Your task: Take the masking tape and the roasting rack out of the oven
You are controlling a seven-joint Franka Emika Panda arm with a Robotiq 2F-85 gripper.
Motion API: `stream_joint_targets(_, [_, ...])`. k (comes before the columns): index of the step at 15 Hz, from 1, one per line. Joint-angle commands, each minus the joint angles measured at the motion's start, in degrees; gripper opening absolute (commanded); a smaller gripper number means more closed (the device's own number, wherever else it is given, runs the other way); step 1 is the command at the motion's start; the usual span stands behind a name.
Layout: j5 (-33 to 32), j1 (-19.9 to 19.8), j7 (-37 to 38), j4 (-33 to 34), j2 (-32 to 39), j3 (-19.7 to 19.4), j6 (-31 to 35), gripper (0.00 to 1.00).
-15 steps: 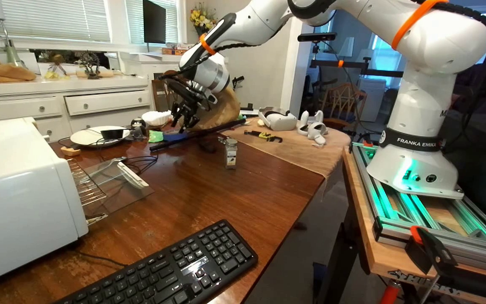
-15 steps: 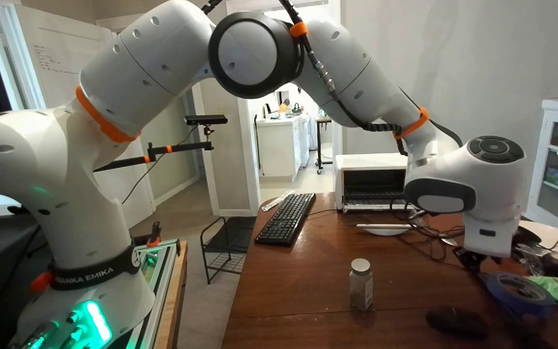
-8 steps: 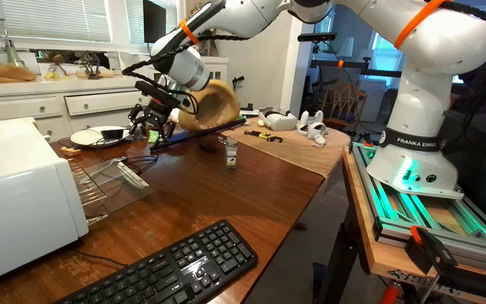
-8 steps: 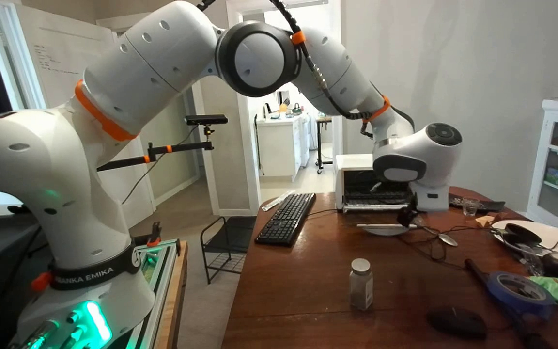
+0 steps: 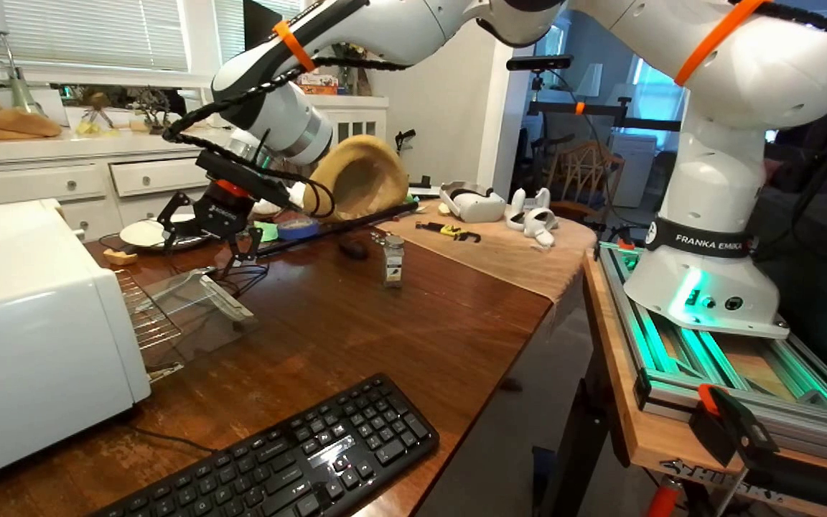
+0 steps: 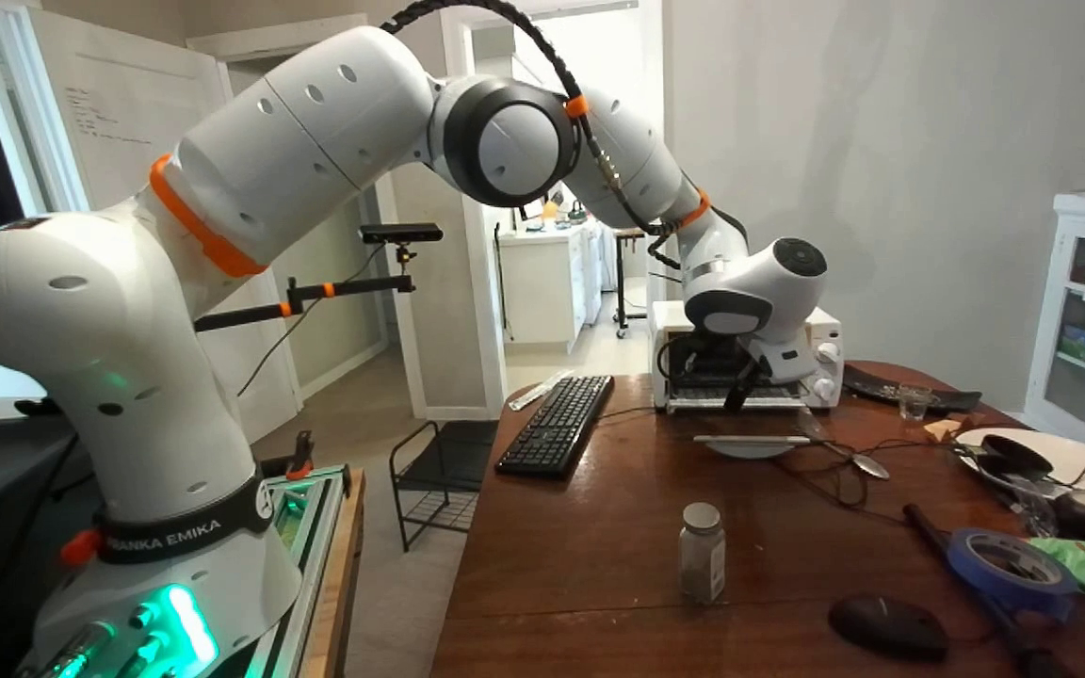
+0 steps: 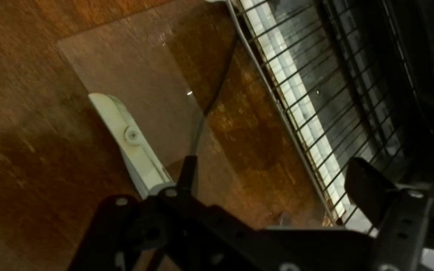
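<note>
The oven (image 5: 40,345) is the white box; in an exterior view the arm partly covers its front (image 6: 825,363). The roasting rack (image 5: 149,316), a thin wire grid, sticks partly out of the oven over the lowered glass door. In the wrist view the rack (image 7: 307,101) runs diagonally at the right. The masking tape, a blue roll (image 6: 1012,570), lies on the table outside the oven, also in an exterior view (image 5: 298,228). My gripper (image 5: 202,257) is open and empty above the door area. In the wrist view its fingers (image 7: 273,169) are spread; the right one overlaps the rack.
The lowered door's white handle (image 7: 130,139) lies below the gripper. Cables (image 5: 245,276) lie beside it. A glass jar (image 6: 702,554), a mouse (image 6: 886,626), a black rod (image 5: 342,224), a plate (image 6: 1084,461) and a keyboard (image 5: 298,459) are on the table.
My gripper has moved from beside the blue tape to above the oven's lowered door, and its fingers now show spread. The tape and the rack have stayed in place.
</note>
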Motion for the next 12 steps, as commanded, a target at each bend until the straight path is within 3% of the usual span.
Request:
stream_joint_targets(1, [-5.05, 3.52, -3.55, 7.60, 4.41, -2.24, -6.58, 1.00])
stream_joint_targets(6, [-16.64, 7.60, -1.90, 17.46, 9.22, -6.00, -19.44, 1.00])
stream_joint_targets(12, [-21.93, 10.81, -1.16, 28.15, 13.93, -7.70, -17.53, 1.00])
